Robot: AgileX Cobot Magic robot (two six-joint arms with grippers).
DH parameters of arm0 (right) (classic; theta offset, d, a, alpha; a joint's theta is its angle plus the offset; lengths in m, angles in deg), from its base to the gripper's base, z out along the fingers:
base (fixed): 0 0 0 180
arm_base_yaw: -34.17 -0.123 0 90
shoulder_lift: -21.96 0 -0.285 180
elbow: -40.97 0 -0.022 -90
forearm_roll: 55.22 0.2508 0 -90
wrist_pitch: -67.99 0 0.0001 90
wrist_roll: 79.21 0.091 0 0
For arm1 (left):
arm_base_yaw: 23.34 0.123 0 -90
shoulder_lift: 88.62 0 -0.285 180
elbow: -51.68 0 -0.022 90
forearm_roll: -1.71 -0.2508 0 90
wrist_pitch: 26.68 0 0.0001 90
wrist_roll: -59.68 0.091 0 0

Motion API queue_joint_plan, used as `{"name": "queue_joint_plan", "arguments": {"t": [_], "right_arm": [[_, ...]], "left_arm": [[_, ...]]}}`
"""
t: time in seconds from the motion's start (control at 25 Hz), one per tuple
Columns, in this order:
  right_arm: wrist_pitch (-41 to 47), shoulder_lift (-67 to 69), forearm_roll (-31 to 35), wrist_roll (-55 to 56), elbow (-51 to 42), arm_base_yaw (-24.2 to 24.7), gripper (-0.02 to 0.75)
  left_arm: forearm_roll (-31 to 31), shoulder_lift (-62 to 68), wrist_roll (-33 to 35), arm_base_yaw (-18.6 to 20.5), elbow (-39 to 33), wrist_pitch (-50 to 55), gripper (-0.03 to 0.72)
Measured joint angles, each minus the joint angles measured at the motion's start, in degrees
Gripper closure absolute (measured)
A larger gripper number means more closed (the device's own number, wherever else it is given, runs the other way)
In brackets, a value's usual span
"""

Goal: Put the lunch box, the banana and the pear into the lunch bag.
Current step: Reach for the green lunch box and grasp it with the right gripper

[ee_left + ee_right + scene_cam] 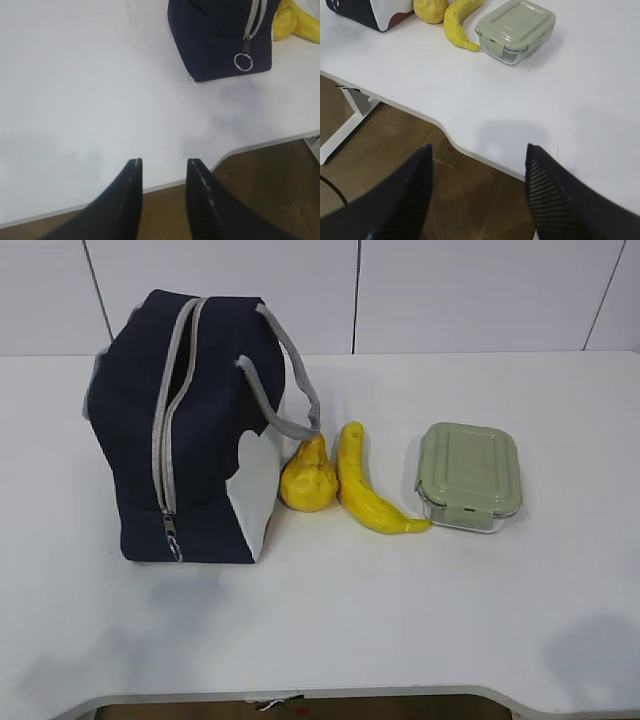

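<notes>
My right gripper sits closest, jaws wide and empty. My left gripper is partly open, empty too. Both hang back over the table edge. The pear touches the banana, beside the lunch bag; the lunch box is near. The zipper looks open, but things could jam.

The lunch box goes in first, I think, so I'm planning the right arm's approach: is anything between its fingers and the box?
Nothing visible. In the right wrist view only bare table lies between the open right gripper and the lunch box. The banana lies beside the box, toward the lunch bag, not in the path.
</notes>
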Motion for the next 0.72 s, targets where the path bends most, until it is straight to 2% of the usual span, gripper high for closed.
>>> {"name": "queue_joint_plan", "arguments": {"t": [0.48, 0.72], "right_arm": [[-0.1, 0.0, -0.1, 1.6, 0.1, 0.0, 0.260], [-4.6, 4.7, 0.1, 18.5, 0.3, 0.0, 0.260]], "left_arm": [[0.0, 0.0, 0.0, 0.0, 0.0, 0.0, 0.461], [0.0, 0.0, 0.0, 0.0, 0.0, 0.0, 0.461]]}}
